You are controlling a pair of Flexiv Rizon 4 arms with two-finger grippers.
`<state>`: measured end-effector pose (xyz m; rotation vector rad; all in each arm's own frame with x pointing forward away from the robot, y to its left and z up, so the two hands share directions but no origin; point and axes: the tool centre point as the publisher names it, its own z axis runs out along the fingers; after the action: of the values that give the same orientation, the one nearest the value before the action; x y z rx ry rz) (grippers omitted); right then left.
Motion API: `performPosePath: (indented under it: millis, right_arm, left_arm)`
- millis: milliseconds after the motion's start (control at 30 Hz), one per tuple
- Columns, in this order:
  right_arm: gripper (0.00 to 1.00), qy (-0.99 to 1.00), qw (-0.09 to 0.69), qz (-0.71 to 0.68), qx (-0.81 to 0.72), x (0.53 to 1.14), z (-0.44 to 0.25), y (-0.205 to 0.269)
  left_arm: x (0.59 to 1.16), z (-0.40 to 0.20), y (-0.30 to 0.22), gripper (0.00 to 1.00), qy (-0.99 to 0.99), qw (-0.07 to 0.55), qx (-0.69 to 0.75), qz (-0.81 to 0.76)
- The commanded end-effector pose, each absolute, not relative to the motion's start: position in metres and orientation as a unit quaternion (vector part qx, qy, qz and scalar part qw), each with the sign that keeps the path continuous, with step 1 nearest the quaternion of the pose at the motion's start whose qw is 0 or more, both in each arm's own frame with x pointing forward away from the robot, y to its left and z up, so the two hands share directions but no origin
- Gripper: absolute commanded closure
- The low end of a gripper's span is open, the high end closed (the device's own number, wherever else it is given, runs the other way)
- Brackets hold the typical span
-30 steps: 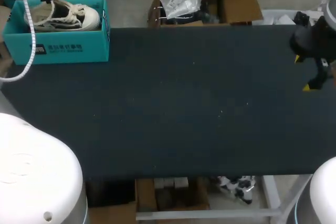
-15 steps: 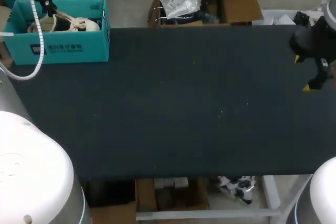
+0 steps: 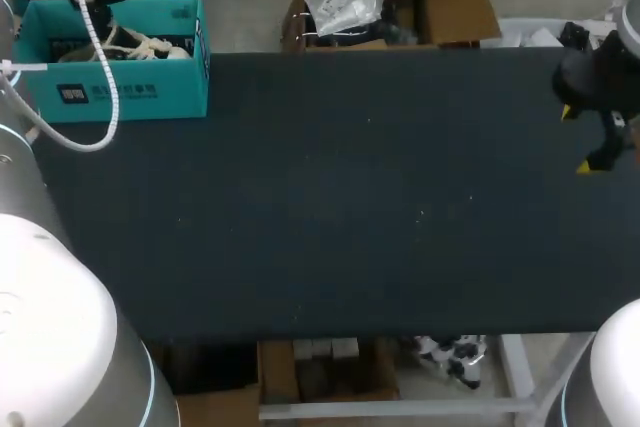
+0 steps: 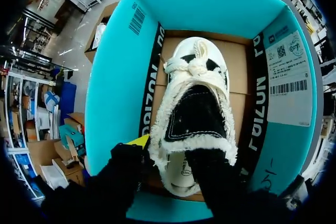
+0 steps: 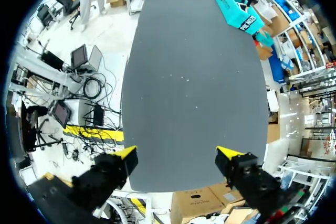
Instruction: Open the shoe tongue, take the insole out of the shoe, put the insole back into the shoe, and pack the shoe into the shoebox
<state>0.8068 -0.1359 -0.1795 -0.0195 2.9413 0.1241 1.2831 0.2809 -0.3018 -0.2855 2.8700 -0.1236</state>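
A white fleece-lined shoe [image 4: 194, 108] with a black tongue lies flat on the floor of the teal shoebox [image 4: 113, 87], toe pointing away from my left gripper [image 4: 168, 156]. That gripper hangs over the heel, one finger outside the collar and the other inside the shoe's mouth, standing apart and open. In the head view the shoebox [image 3: 125, 95] sits at the table's far left corner with the shoe [image 3: 135, 44] low inside it. My right gripper [image 3: 577, 139] hovers open and empty near the table's right edge. The right wrist view shows it [image 5: 178, 156] over bare table.
The dark table top [image 3: 330, 197] stretches between the box and my right gripper. A white cable [image 3: 98, 117] from my left arm loops down across the front of the shoebox.
The shoe has sunk from the box's rim down to its floor with my left arm. The left fingers, shut on the shoe before, have parted. My right arm has kept still.
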Motion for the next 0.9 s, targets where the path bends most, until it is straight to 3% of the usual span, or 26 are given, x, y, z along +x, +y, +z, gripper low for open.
performPosePath:
  millis: [33, 500, 900]
  right_arm:
    - [0.0, 0.994, 0.098, 0.041, -0.007, 0.806, -0.179, -0.136]
    - [0.0, 0.994, 0.098, 0.041, -0.007, 0.806, -0.179, -0.136]
    - [0.0, 0.994, 0.098, 0.041, -0.007, 0.806, -0.179, -0.136]
  left_arm:
    - [1.277, -0.271, 0.284, 0.0, 0.992, 0.063, -0.095, -0.05]
    - [1.209, -0.2, 0.267, 0.0, 0.991, 0.091, -0.095, -0.036]
    - [1.155, -0.183, 0.256, 0.0, 0.987, 0.123, -0.101, -0.008]
